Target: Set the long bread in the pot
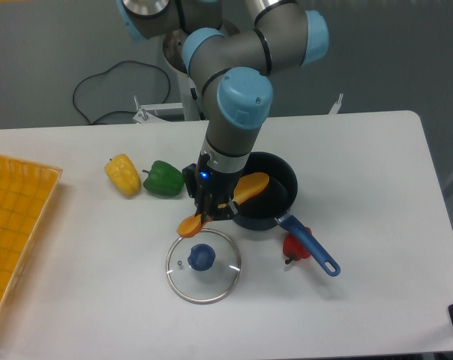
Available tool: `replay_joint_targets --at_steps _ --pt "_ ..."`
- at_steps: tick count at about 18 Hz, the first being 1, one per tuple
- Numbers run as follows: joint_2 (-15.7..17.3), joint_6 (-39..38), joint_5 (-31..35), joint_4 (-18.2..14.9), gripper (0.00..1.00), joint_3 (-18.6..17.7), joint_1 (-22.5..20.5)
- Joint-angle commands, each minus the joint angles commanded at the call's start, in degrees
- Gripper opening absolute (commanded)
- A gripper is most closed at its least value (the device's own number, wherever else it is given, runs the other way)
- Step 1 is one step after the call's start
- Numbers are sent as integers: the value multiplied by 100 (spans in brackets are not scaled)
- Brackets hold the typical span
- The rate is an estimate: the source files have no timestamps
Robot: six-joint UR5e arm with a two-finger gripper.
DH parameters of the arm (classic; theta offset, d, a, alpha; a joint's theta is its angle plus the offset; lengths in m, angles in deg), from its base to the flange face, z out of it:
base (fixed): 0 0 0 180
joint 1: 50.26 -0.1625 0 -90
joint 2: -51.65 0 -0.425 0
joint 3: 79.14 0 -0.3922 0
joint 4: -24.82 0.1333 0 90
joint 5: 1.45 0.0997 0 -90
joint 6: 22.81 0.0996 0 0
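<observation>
The long bread (245,189) is an orange-yellow toy baguette, tilted, with its right end over the pot's rim and its left end (189,224) sticking out over the table. My gripper (214,212) is shut on the bread's middle, just left of the pot. The pot (277,189) is a dark round saucepan at the table's centre with a bright blue handle (310,246) pointing to the front right. The pot's left part is hidden behind my arm.
A glass lid with a blue knob (202,257) lies just in front of the gripper. A yellow pepper (122,175) and a green pepper (163,178) lie to the left, a red pepper (294,247) by the pot handle. A yellow tray (13,225) sits at the left edge.
</observation>
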Motion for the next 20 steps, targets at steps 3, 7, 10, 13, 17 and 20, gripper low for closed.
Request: replay_joint_targets --at_steps 3,7,10,13,17,20 --pt "0 9 0 -9 19 -9 -18" --pt "-9 184 -9 0 19 -158 -70" --pt "0 307 -18 -9 21 -263 -123" --pt "0 316 -18 0 21 -290 -167" --pt "0 431 -26 0 21 -343 -202" --pt "0 422 -26 0 21 -352 -211"
